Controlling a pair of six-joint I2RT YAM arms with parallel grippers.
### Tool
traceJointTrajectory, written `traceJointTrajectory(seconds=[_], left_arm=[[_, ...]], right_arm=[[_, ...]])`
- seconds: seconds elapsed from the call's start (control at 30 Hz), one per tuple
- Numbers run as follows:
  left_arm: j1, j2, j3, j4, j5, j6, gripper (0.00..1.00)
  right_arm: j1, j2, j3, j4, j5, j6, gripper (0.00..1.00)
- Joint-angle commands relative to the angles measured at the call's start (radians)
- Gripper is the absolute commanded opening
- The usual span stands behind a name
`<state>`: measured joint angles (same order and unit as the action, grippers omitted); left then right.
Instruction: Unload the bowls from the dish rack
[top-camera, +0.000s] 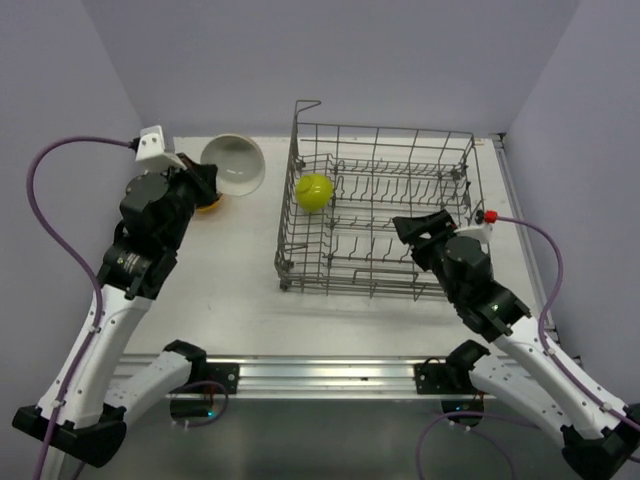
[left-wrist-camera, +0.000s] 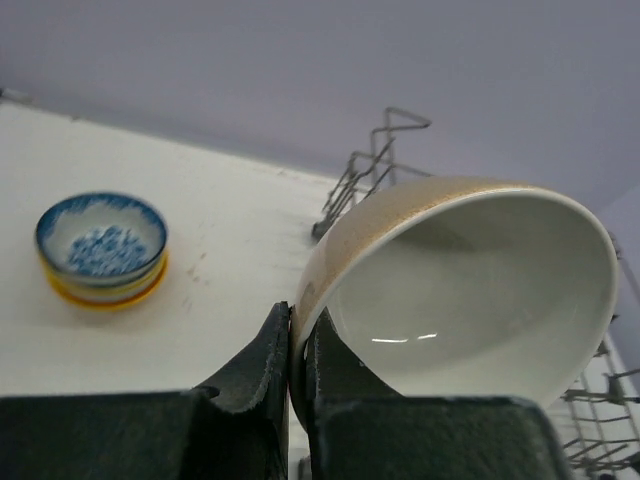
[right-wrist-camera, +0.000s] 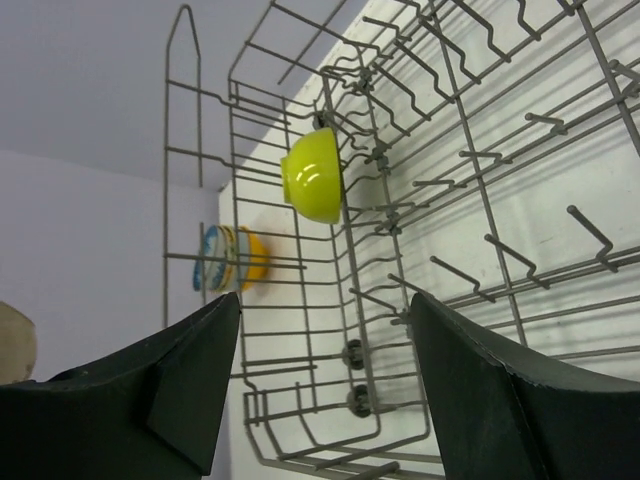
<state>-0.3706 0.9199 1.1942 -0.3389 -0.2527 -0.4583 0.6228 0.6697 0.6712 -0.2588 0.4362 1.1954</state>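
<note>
white table (top-camera: 240, 290) closed in by pale lavender walls (top-camera: 420, 60); the dish rack (top-camera: 380, 215), a grey wire basket with rows of upright tines, stands on the table directly ahead of the right gripper (top-camera: 418, 228), with its raised wire loop at the corner farthest from that gripper, ahead and to its left; the right gripper sits low at the rack's near right part, its two dark fingers spread wide with nothing between them, and its wrist camera looks along the wire floor and tines; the one bowl in the rack, the lime-yellow bowl (top-camera: 314, 191), is well ahead of the right gripper and to its left, close to the loop corner, propped on its edge among the tines rather than sitting flat; outside the rack, the left gripper (left-wrist-camera: 298, 335) is clamped on the beige bowl (left-wrist-camera: 460, 290), one finger inside the rim and one outside, pinching the wall; the bowl is tilted, its glossy white inside turned toward the wrist camera and its beige outside uppermost; it is held clear of the table; a stack of bowls (left-wrist-camera: 102, 245) rests on the table beside the left gripper, ahead and to its left in the wrist view, blue-patterned bowl on top, orange-yellow one at the bottom; the rack lies well to the right of the left gripper.
</note>
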Motion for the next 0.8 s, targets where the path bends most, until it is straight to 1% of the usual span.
traceJointTrajectory(seconds=[0.0, 0.07, 0.1, 0.13, 0.2, 0.23, 0.33, 0.43, 0.5, 0.53, 0.57, 0.6, 0.7, 0.77], left_arm=[[0.093, -0.009, -0.073, -0.107, -0.013, -0.060, 0.00], [0.140, 0.000, -0.123, -0.133, 0.033, -0.068, 0.00], [0.188, 0.005, -0.151, -0.127, 0.058, -0.072, 0.00], [0.211, 0.008, -0.212, -0.109, 0.114, -0.088, 0.00], [0.277, 0.014, -0.274, -0.078, 0.174, -0.101, 0.00], [0.292, 0.020, -0.321, -0.062, 0.197, -0.115, 0.00], [0.338, 0.059, -0.401, -0.029, 0.217, -0.140, 0.00], [0.363, 0.074, -0.467, -0.011, 0.195, -0.158, 0.00], [0.367, 0.085, -0.499, 0.020, 0.176, -0.163, 0.00], [0.371, 0.102, -0.515, 0.044, 0.193, -0.158, 0.00], [0.371, 0.123, -0.512, 0.043, 0.205, -0.155, 0.00], [0.407, 0.170, -0.507, 0.040, 0.216, -0.155, 0.00], [0.441, 0.236, -0.495, 0.075, 0.280, -0.152, 0.00], [0.455, 0.257, -0.492, 0.096, 0.273, -0.149, 0.00]], right_arm=[[0.003, 0.037, 0.071, 0.027, -0.051, -0.193, 0.74], [0.003, 0.039, 0.100, 0.015, -0.051, -0.232, 0.74], [0.003, 0.036, 0.109, 0.004, -0.045, -0.262, 0.75], [0.003, 0.030, 0.120, 0.004, -0.037, -0.275, 0.75], [0.003, 0.011, 0.123, 0.003, -0.021, -0.308, 0.75], [0.003, 0.005, 0.126, -0.002, -0.017, -0.321, 0.76], [0.003, -0.002, 0.142, -0.037, -0.002, -0.352, 0.78], [0.003, -0.010, 0.137, -0.072, 0.012, -0.353, 0.80], [0.002, -0.021, 0.127, -0.071, 0.015, -0.353, 0.80], [0.003, -0.025, 0.117, -0.071, 0.018, -0.352, 0.80], [0.003, -0.027, 0.114, -0.069, 0.025, -0.352, 0.80], [0.002, -0.027, 0.113, -0.071, 0.029, -0.356, 0.81], [0.002, -0.032, 0.110, -0.071, 0.032, -0.378, 0.81], [0.002, -0.039, 0.107, -0.071, 0.047, -0.398, 0.82]])
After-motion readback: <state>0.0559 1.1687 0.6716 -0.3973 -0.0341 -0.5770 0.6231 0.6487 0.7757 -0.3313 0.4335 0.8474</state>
